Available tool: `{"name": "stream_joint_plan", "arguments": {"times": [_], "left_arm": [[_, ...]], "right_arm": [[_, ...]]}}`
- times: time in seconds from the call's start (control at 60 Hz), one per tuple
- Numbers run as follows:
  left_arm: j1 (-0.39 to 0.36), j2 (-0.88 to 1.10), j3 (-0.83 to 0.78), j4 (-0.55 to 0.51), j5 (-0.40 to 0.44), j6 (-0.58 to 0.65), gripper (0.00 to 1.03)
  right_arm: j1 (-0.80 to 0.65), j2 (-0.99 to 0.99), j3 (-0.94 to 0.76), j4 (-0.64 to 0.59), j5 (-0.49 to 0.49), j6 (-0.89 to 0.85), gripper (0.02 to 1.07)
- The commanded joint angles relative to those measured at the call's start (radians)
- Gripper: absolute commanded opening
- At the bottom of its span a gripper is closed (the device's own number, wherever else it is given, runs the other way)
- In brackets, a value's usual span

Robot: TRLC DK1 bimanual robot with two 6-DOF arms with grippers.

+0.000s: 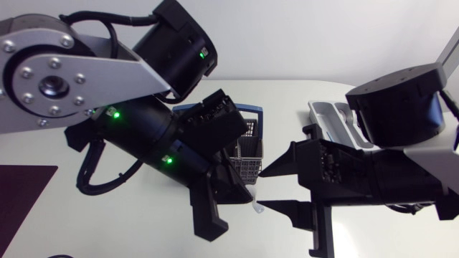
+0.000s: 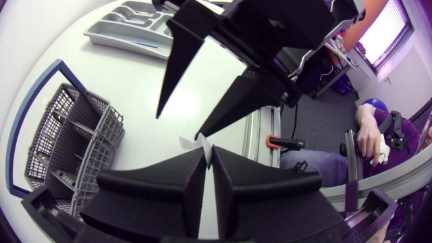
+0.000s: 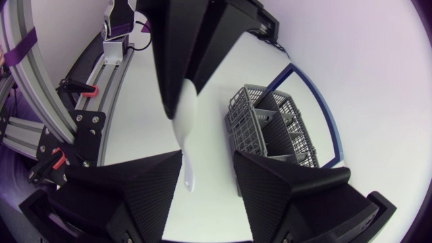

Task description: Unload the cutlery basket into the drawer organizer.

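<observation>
Mid-task, handover stage by my read. The left gripper (image 2: 208, 154) has its fingers pressed together, pinching one end of a white plastic utensil (image 3: 183, 128). It's probably a spoon, but I can't tell which end is clamped. It's held in the air above the desk (image 1: 129, 222), just beside the cutlery basket (image 3: 270, 128), and the free end pokes into the gap of the right gripper (image 3: 208, 158). The right fingers are spread wide on either side of it with no contact that I can see, so nothing is handed over yet. The basket compartments that show look empty in both wrist views, so this may be the last piece; some pockets are hidden behind the arms. The drawer organizer (image 2: 115, 42) sits well apart to the right of the basket, and I can't make out what's in it. Left to do: get this piece across and into a slot. The utensil is thin, glossy white, broad near the left fingers and tapering to a rounded tip, and looks light and slippery.
</observation>
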Motion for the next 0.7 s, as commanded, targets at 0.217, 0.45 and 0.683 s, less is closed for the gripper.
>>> {"name": "stream_joint_plan", "arguments": {"times": [0.217,0.45,0.683], "left_arm": [[0.006,0.031,-0.030,0.020,-0.023,0.046,0.10],[0.000,0.026,-0.030,0.022,-0.022,0.051,0.10],[-0.004,0.016,-0.039,0.026,-0.022,0.051,0.10]], "right_arm": [[-0.026,-0.032,-0.048,-0.018,-0.030,-0.032,0.55],[-0.006,-0.004,-0.071,0.008,-0.051,-0.012,0.50],[0.009,0.048,-0.079,0.078,-0.071,0.028,0.37]]}}
